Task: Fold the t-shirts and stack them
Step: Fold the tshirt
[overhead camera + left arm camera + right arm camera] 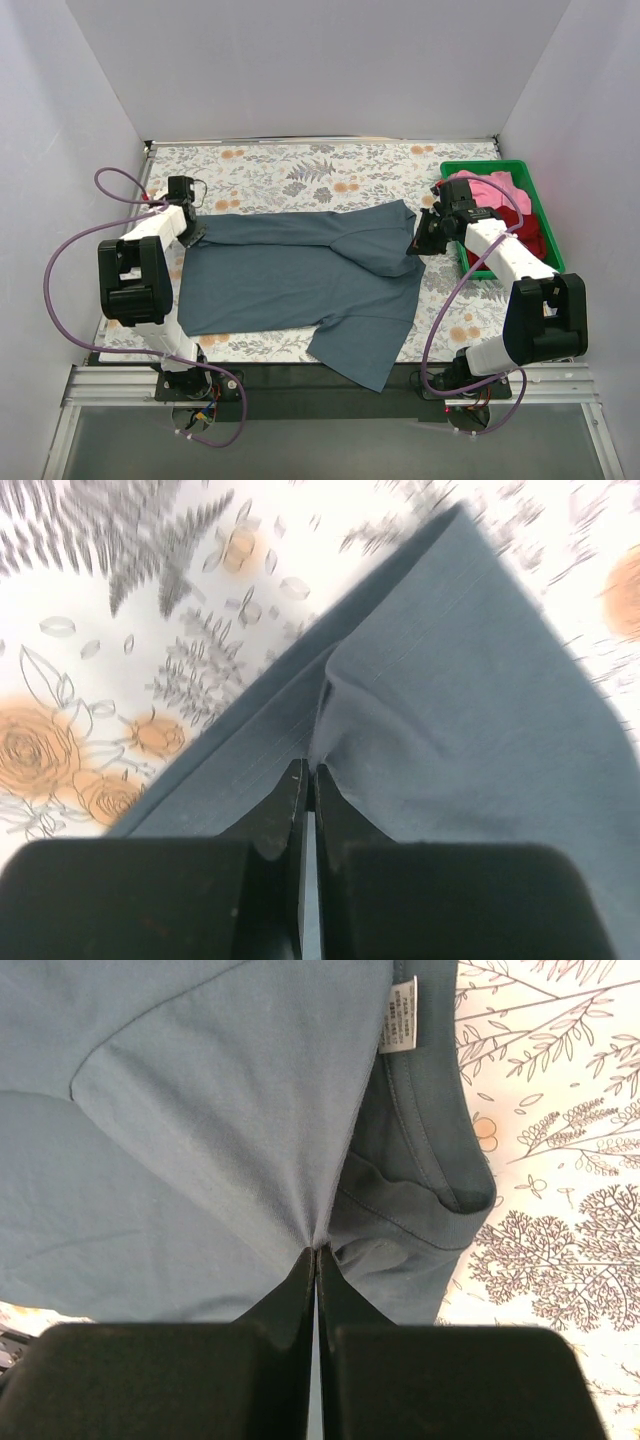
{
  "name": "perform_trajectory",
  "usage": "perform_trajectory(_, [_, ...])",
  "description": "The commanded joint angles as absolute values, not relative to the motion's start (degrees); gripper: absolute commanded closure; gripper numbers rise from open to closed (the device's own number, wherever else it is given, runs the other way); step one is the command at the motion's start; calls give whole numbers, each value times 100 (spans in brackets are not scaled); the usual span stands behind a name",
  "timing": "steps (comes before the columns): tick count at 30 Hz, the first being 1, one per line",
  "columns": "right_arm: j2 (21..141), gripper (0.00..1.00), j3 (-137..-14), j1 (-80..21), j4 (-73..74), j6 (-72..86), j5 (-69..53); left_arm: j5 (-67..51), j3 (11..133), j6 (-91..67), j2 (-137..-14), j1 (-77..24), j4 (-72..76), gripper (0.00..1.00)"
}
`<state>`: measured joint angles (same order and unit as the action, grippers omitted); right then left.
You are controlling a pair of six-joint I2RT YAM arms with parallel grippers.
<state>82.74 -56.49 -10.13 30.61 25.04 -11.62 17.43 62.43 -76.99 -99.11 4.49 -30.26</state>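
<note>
The large slate blue-grey t-shirt lies spread on the floral table, its far part folded over toward me. My left gripper is shut on the shirt's left edge, pinching the cloth. My right gripper is shut on the shirt near its collar and white label, the cloth pulled to a point between the jaws. One sleeve hangs over the table's near edge. The pink t-shirt and the dark red t-shirt lie bunched in the green bin.
The green plastic bin stands at the right side of the table, right behind my right arm. The floral tablecloth shows behind the shirt. White walls close in the left, far and right sides.
</note>
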Motion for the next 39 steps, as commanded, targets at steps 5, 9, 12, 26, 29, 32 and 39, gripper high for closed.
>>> perform_trajectory(5, [7998, 99, -6091, -958, 3629, 2294, -1169, 1855, 6917, -7172, -9598, 703, -3225, 100])
perform_trajectory(9, [7963, 99, -6047, -949, 3779, 2233, -1151, 1653, 6794, -7119, -9685, 738, -3252, 100])
perform_trajectory(12, [7954, 99, -5872, -949, 3771, 2206, -1125, 1486, 6724, -7180, -9852, 738, -3322, 99])
perform_trajectory(26, [8261, 67, -6248, -941, 3035, 1705, -889, 1714, 6705, -7392, -9431, 730, -3077, 35])
perform_trajectory(29, [8637, 66, -6477, -914, 2331, 1731, -922, 1460, 6872, -7295, -9544, 721, -2795, 35])
perform_trajectory(32, [9191, 66, -6802, -897, 1856, 1784, -835, 1284, 7118, -7251, -9834, 642, -2628, 39])
perform_trajectory(39, [10221, 65, -7321, -703, 879, 2153, -853, 1195, 7575, -7268, -10625, 440, -2294, 51])
